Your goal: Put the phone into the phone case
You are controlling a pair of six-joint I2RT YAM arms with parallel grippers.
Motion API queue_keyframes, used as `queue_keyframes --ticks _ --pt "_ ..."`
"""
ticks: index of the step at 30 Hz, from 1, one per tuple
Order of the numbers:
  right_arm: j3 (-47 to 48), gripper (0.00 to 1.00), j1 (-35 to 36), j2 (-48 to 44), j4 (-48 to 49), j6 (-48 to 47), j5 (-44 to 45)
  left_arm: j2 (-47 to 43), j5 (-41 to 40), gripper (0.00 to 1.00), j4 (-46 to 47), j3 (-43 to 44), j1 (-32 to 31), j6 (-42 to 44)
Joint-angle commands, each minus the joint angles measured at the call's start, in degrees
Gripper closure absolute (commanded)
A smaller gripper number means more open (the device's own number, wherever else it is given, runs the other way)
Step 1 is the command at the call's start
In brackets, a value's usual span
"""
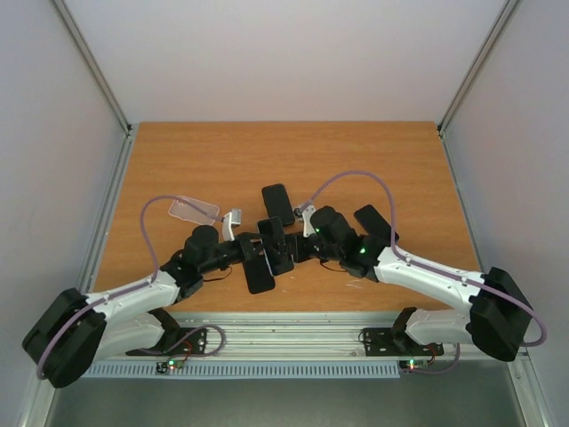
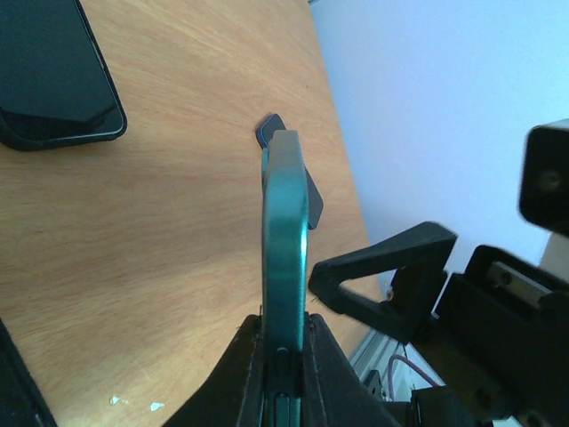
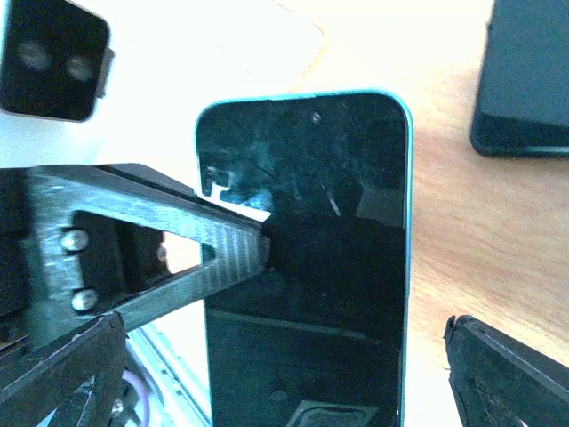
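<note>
Wooden surface (image 1: 222, 160) carries, in the top view only, the clear case (image 1: 193, 210), lying left of the grippers. The left wrist view gives the teal-rimmed phone (image 2: 284, 231) edge-on, held up and clamped between the left gripper (image 2: 284, 360) fingers, while the right wrist view gives its dark screen, with the right gripper (image 3: 284, 356) spread wide to either side, contact unclear. From above the phone is lost among black gripper parts; a dark handset (image 1: 278, 203) and a second handset (image 1: 376, 222) lie just beyond.
</note>
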Motion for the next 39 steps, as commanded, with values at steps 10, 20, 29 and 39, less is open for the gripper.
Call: queue_keyframes --ticks 10,20,29,39 --pt "-6.8 0.08 -6.9 -8.4 13.0 -3.3 -20.4 -15.5 10.4 0.99 6.7 -3.1 5.0 -0.2" --pt "-8.7 0.36 -7.4 -7.4 25.6 0.9 -31.5 -23.8 13.7 1.0 8.3 -3.4 5.1 -1.8" --pt "-8.7 0.69 -7.4 -6.8 30.0 2.9 -35.7 -21.6 15.7 1.0 16.1 -4.7 5.1 -4.0" --pt "-8.9 0.99 -7.5 -4.9 33.6 4.5 -37.7 -21.2 15.8 0.93 15.9 -6.2 5.1 -3.5"
